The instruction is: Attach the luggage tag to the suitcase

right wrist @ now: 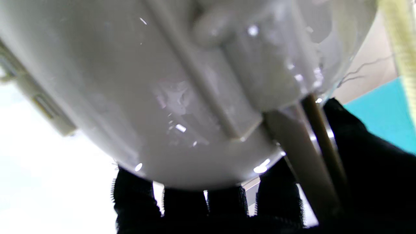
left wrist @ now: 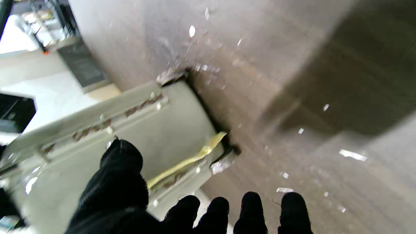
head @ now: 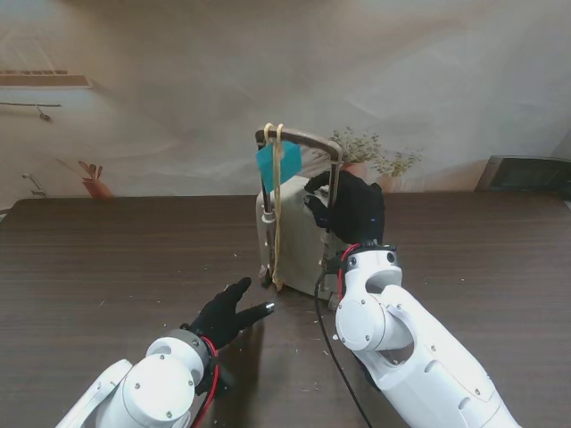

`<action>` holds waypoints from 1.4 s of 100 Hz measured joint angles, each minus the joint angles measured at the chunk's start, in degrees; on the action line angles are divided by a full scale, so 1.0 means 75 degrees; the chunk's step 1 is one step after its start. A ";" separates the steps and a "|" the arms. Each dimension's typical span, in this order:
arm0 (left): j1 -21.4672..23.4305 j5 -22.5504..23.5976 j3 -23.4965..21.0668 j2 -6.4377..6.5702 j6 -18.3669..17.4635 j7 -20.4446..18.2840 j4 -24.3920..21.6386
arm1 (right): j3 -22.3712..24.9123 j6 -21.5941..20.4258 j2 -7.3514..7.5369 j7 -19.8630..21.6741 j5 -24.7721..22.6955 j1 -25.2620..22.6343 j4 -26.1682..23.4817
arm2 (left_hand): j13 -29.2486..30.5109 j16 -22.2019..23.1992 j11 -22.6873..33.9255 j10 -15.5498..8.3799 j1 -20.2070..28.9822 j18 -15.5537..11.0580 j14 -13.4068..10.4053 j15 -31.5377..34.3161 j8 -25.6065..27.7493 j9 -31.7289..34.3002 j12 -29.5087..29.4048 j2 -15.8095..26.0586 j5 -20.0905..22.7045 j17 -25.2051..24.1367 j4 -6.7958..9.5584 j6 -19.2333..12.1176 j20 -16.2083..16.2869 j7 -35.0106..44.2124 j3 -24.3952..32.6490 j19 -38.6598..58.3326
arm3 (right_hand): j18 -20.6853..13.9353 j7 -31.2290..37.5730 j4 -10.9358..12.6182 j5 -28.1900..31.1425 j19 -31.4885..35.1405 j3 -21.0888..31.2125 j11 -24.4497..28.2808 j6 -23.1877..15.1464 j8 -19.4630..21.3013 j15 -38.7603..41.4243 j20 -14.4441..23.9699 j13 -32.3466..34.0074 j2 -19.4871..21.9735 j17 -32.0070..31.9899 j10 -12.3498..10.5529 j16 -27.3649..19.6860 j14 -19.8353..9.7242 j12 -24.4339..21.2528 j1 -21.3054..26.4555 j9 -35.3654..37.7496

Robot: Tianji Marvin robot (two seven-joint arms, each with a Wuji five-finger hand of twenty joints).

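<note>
Fingers of the right hand (head: pixel 355 207) are wrapped on the suitcase (head: pixel 294 234), the left hand (head: pixel 227 314) is spread empty, and the tag (head: pixel 278 164) seems hung, so its cord (head: pixel 277 214) should be tied next.

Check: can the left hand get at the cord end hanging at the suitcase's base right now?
Probably yes. The left hand is open, holding nothing, with bare table between it and the cord; the right hand grips the suitcase on the other side.
</note>
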 measured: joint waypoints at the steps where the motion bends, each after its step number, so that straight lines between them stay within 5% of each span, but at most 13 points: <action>1: 0.0036 0.0012 -0.0013 -0.0016 -0.0072 0.0085 0.0002 | 0.0006 -0.0009 0.0002 0.0002 -0.0026 -0.0008 0.0003 | 0.0000 -0.0037 0.0000 -0.0002 0.0000 0.0000 -0.0016 -0.0022 0.0000 -0.0001 -0.0042 0.0000 0.0000 -0.0002 0.0000 -0.0001 0.0043 0.0000 0.0000 -0.0105 | 0.0000 -0.0085 0.0064 -0.0062 0.0002 0.0000 0.0000 0.0015 0.0072 0.0000 0.0000 -0.0004 0.0013 0.0003 0.0000 0.0000 -0.0009 0.0000 -0.0017 -0.0024; 9: 0.0239 0.0321 -0.0083 -0.0133 -0.0387 0.0388 -0.0005 | 0.0055 -0.0085 0.0026 0.0014 -0.0145 -0.0089 0.0008 | 0.0000 -0.0746 -0.0011 -0.0053 0.0000 0.0000 -0.0131 -0.0131 0.0000 -0.0005 -0.0239 0.0000 0.0000 0.0048 0.0000 -0.0004 0.0456 0.0000 0.0000 -0.0795 | -0.0010 -0.0542 0.0142 -0.0440 0.0007 -0.0020 0.0007 0.0181 0.0298 0.0001 0.0000 -0.0282 0.0134 -0.0188 -0.0001 0.0001 -0.0031 0.0011 -0.0257 -0.0372; 21: 0.0433 0.0798 -0.0207 -0.0183 -0.0596 0.0416 -0.0131 | 0.0107 -0.0204 0.0079 0.0037 -0.0237 -0.0194 -0.0008 | 0.0002 -0.1805 -0.0013 -0.0069 0.0000 0.0000 -0.0263 -0.0320 0.0130 -0.0005 -0.0312 0.0000 0.0000 0.0109 0.0000 -0.0005 0.0504 0.0000 0.0000 -0.1142 | -0.0100 -0.0802 0.0142 -0.0915 -0.0063 -0.0030 0.0078 0.0402 0.0336 -0.0001 -0.0127 -0.0581 0.0091 -0.0427 0.0020 0.0001 -0.0034 0.0015 -0.0468 -0.0833; 36: 0.0622 0.0845 -0.0329 -0.0192 -0.1013 0.0716 -0.0318 | 0.0155 -0.0332 0.0146 0.0075 -0.0341 -0.0306 -0.0021 | 0.0003 -0.2276 -0.0013 -0.0076 0.0000 0.0000 -0.0386 -0.0324 0.0497 -0.0005 -0.0313 0.0000 0.0000 0.0120 0.0000 -0.0006 0.0419 0.0005 0.0000 -0.1275 | -0.0312 -0.1139 0.0142 -0.1410 -0.0451 -0.0342 0.0084 0.0767 0.0205 -0.0145 -0.0401 -0.0883 -0.0242 -0.0669 0.0138 -0.0114 -0.0034 -0.0004 -0.0480 -0.1378; 79: 0.1017 0.1246 -0.0454 -0.0217 -0.1530 0.1024 -0.0662 | 0.0365 -0.0871 0.0286 0.0200 -0.0554 -0.0723 -0.0351 | 0.0003 -0.2305 -0.0013 -0.0077 0.0000 0.0001 -0.0387 -0.0324 0.0783 -0.0005 -0.0300 0.0000 0.0008 0.0120 0.0000 -0.0006 0.0004 0.0101 0.0000 -0.1483 | -0.0785 -0.1254 0.0142 -0.1978 -0.1181 -0.0735 -0.0067 0.1859 -0.0052 -0.0807 -0.0919 -0.1450 -0.0274 -0.1326 0.0426 -0.0600 -0.0055 -0.0013 -0.0768 -0.1789; 107: 0.1061 0.1532 -0.0651 -0.0178 -0.1831 0.0816 -0.0761 | 0.0603 -0.1241 0.0320 0.0175 -0.0627 -0.0881 -0.0618 | 0.0004 -0.2292 0.0021 -0.0077 0.0000 0.0003 -0.0389 -0.0320 0.0813 -0.0005 0.0149 0.0000 0.0035 0.0112 0.0000 -0.0006 -0.0269 0.0247 0.0000 -0.1568 | -0.0934 -0.1274 0.0142 -0.2252 -0.1457 -0.0794 -0.0121 0.1875 -0.0135 -0.1081 -0.1094 -0.1713 -0.0258 -0.1561 0.0452 -0.0774 -0.0119 -0.0098 -0.0772 -0.2096; 140: 0.1500 0.2624 -0.1432 -0.0176 -0.3846 0.1268 -0.0836 | 0.1689 -0.1731 0.0451 0.0795 -0.0829 -0.1981 -0.1978 | 0.0202 -0.1600 0.0241 -0.0078 -0.0089 0.0061 -0.0460 0.0359 0.0903 0.0906 0.0575 -0.0109 0.1279 0.0476 0.0000 -0.0027 -0.0552 0.0878 0.0000 -0.1565 | -0.0971 -0.1364 0.0142 -0.2339 -0.1603 -0.1341 -0.0208 0.1949 -0.0248 -0.1188 -0.1195 -0.1816 0.0048 -0.1674 0.0459 -0.0850 -0.0119 -0.0188 -0.0850 -0.2169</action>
